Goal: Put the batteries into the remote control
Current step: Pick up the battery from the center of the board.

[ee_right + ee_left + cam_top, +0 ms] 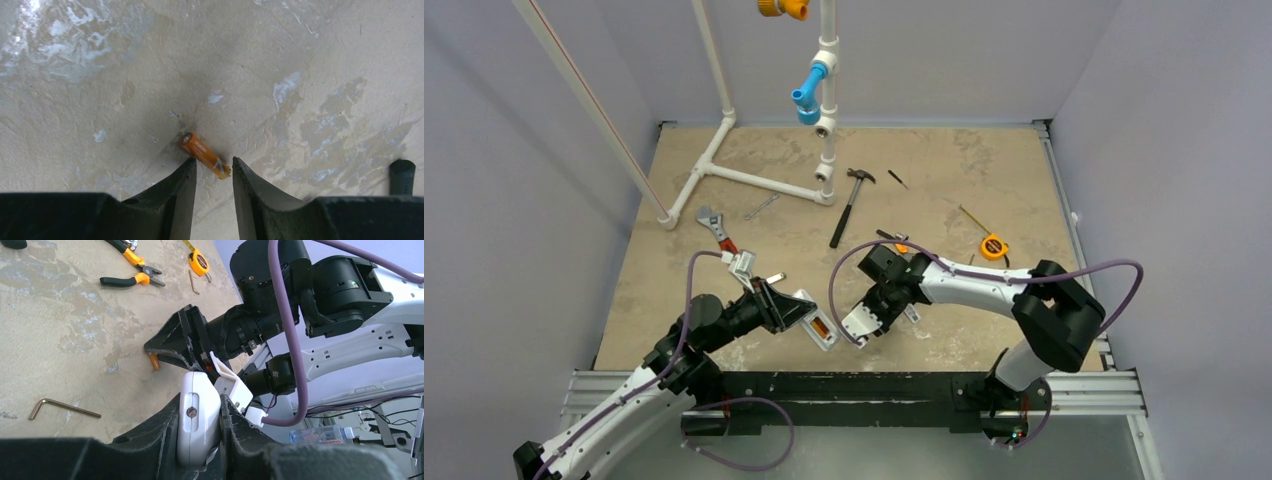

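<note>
Remote control (816,322) is held off the table (984,180) in the overhead view, clenched in my left end effector (796,308) near the front edge, with the right end effector (864,326) lowered just beside it. A hammer (849,205) and a tape measure (994,246) lie well behind. From the left wrist I see the white handset (197,425) pinched between both fingers (167,427), end-on toward the camera, and beyond it the right end effector (182,342) tipped down at the table (65,340), an orange battery (155,361) lying right at its tips. Orange-handled pliers (131,276) and an allen key (62,409) rest farther off. From the right wrist, the battery (204,154) lies flat and diagonal on the table (300,60), its near end between the tips of my right end effector (212,172). The jaws are parted there, not clamped, though the right-hand fingertip (239,172) looks to be touching the battery's end.
</note>
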